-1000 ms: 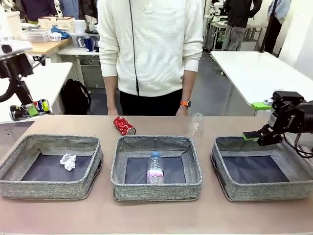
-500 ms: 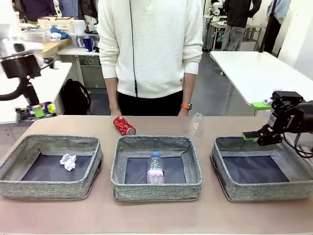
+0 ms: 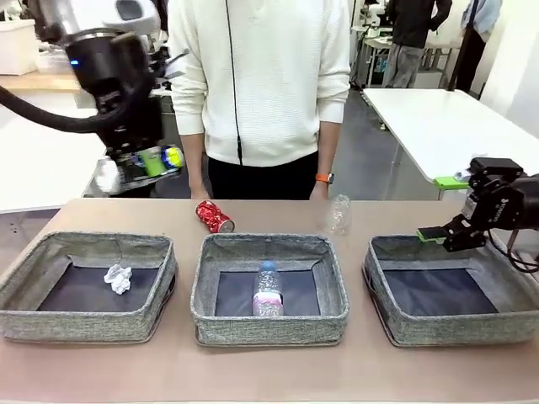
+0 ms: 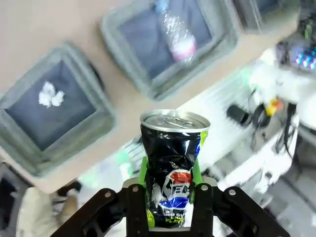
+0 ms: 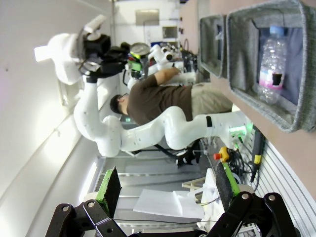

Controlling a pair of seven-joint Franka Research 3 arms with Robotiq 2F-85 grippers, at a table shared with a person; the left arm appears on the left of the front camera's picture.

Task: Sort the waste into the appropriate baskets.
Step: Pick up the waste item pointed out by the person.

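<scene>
My left gripper (image 3: pixel 143 164) hangs above the table's back left, shut on a crushed dark can (image 3: pixel 150 160). In the left wrist view the can (image 4: pixel 173 168) stands upright between the green pads (image 4: pixel 143 170). Three grey baskets sit in a row. The left basket (image 3: pixel 84 324) holds a white paper ball (image 3: pixel 118 278), and the middle basket (image 3: pixel 269 330) holds a clear bottle (image 3: pixel 268 289). Nothing lies in the right basket (image 3: pixel 455 330). A crushed red can (image 3: pixel 214 216) and a crushed clear container (image 3: pixel 338 213) lie behind the middle basket. My right gripper (image 3: pixel 441 208) is open over the right basket's far corner.
A person in a white sweater (image 3: pixel 261 84) stands at the far edge, one hand (image 3: pixel 318 190) near the clear container. The right wrist view shows the bottle (image 5: pixel 270 64) in the middle basket (image 5: pixel 247 74) and my open gripper (image 5: pixel 167 190).
My left arm has swung in from the far left toward the table, carrying the dark can. The right arm has stayed still.
</scene>
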